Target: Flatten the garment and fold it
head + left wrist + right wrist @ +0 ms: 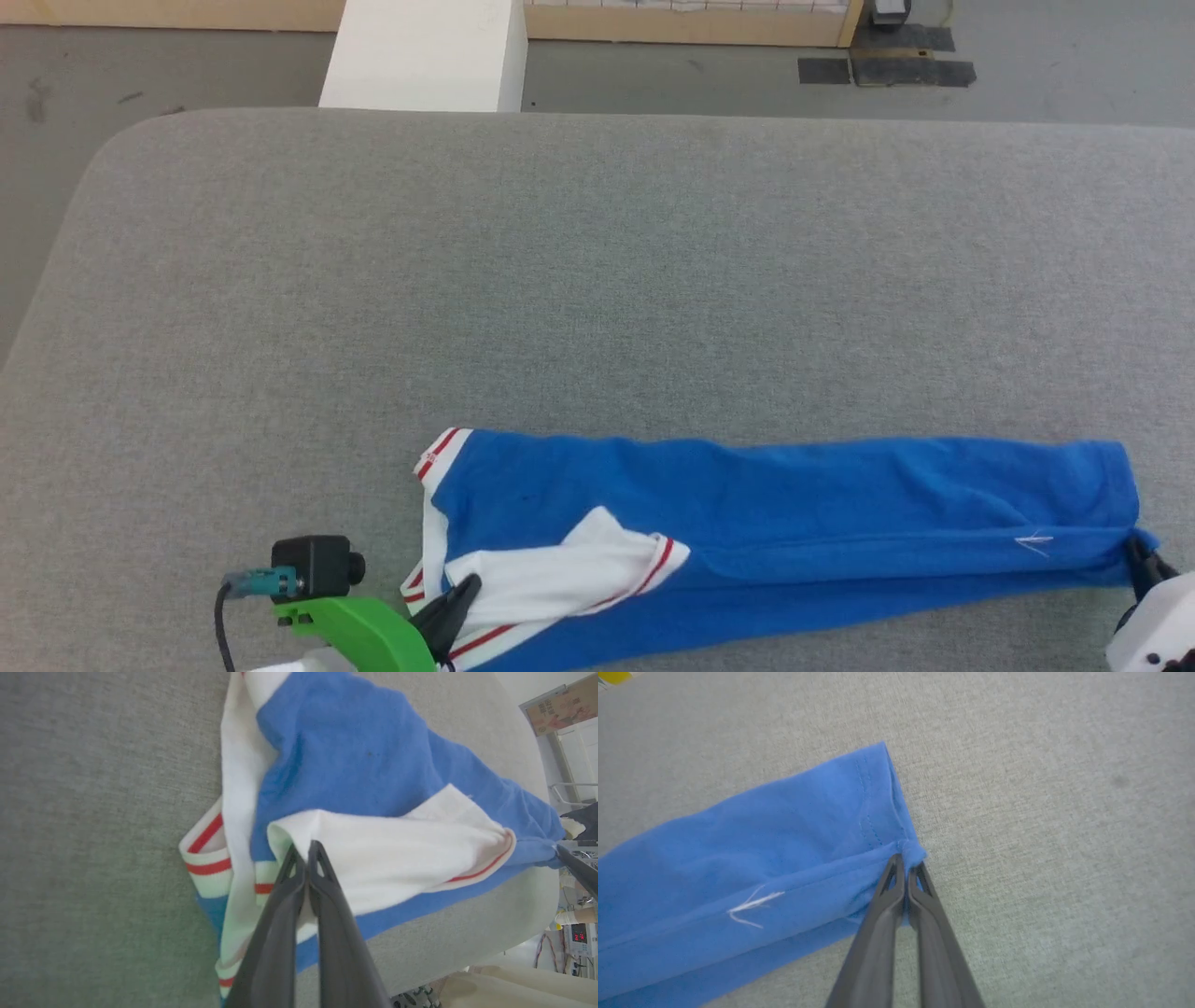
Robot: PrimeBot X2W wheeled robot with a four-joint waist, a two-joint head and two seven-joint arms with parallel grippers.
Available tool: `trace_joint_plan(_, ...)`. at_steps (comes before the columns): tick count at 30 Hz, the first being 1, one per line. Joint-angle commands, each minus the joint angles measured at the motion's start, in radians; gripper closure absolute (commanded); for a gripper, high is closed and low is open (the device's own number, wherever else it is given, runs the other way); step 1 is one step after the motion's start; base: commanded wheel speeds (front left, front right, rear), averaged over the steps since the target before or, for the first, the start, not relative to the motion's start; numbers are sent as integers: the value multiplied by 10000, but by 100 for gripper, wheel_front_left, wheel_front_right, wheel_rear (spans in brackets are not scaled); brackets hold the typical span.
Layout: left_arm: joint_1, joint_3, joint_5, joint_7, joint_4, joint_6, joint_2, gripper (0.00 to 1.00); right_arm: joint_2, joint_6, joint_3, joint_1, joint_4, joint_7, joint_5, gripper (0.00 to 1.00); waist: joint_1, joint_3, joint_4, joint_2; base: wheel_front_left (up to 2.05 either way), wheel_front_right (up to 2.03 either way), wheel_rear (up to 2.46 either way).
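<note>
The left gripper, with two long dark fingers, comes up from the bottom left. It sits on a bright green wrist piece that carries a small black camera. Its fingers are pressed tight together, pinching the white sleeve of the soft blue and white shirt. The right gripper, dark too, sits on a round white wrist at the bottom right. Its fingers are squeezed together on the shirt's blue corner.

Wide bare stretch of grey desk beyond the garment, open desk to its left too, garment a long low band across the near edge, white block standing past the far edge
</note>
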Motion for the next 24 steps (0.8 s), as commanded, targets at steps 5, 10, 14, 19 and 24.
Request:
trace_joint_plan(5,-571,113,203,-302,749,178,-97,100,11,-15,68,-555,877,-6,-347,59,1,23,-58,0,0,0,0)
trace_joint_plan(10,-707,185,156,-615,926,217,-295,0,12,-15,181,-835,1246,-91,-263,0,1,79,-156,0,0,0,0)
trace_joint_plan(14,-602,407,29,-1039,554,242,-453,0,14,-15,81,-834,985,-145,311,0,1,-28,-171,0,0,0,0)
trace_joint_plan(19,-340,1095,350,-2334,-463,580,-603,0,14,-15,108,-455,-290,-640,830,0,1,-126,-90,0,0,0,0)
trace_joint_plan(24,-150,1860,1252,-4540,-1074,1006,-875,0,3,-15,188,-137,-1580,-1012,991,0,1,-128,-69,0,0,0,0)
